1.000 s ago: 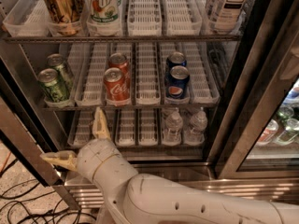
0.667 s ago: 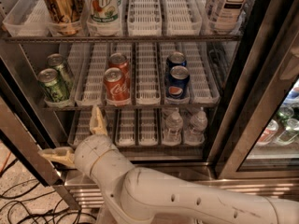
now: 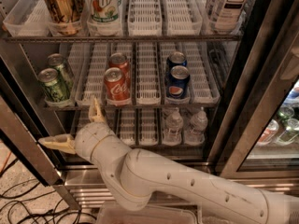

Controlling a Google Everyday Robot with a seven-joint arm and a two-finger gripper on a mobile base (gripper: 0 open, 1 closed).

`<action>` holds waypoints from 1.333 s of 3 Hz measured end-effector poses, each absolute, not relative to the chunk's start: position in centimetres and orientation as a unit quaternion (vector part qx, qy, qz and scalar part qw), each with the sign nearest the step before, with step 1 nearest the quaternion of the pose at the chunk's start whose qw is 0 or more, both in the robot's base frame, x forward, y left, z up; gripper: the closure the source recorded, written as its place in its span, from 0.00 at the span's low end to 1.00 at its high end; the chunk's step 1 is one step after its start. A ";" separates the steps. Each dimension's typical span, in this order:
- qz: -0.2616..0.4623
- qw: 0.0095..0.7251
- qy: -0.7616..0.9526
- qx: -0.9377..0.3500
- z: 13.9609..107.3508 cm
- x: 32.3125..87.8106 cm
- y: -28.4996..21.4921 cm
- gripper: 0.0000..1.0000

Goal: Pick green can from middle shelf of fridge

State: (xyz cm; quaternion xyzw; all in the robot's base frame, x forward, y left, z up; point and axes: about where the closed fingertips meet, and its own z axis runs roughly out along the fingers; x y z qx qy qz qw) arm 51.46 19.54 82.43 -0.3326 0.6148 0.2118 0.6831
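Two green cans stand in the leftmost lane of the middle shelf (image 3: 140, 105) of the fridge (image 3: 243, 101): the front green can (image 3: 53, 85) and another (image 3: 60, 66) behind it. My gripper (image 3: 74, 125) is open and empty, below and in front of the middle shelf, under the green cans. One tan finger (image 3: 96, 111) points up at the shelf edge. The other finger (image 3: 56, 143) points left. The white arm (image 3: 187, 185) crosses the bottom of the view.
Two red cola cans (image 3: 115, 85) and two blue Pepsi cans (image 3: 177, 80) stand in other middle-shelf lanes. Tall cans and a bottle (image 3: 103, 3) stand on the top shelf. Water bottles (image 3: 184, 125) are on the lower shelf. The open door frame (image 3: 23, 143) is at left; cables (image 3: 23, 204) lie on the floor.
The gripper and arm have shifted slightly forward, closer to the middle shelf's front edge. The cans have not moved.
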 end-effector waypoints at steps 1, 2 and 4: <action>0.224 0.683 0.611 -0.333 82.3 53.6 20.2 0.00; 0.221 0.676 0.614 -0.342 82.0 55.1 21.0 0.00; 0.200 0.663 0.623 -0.364 81.1 56.8 22.8 0.35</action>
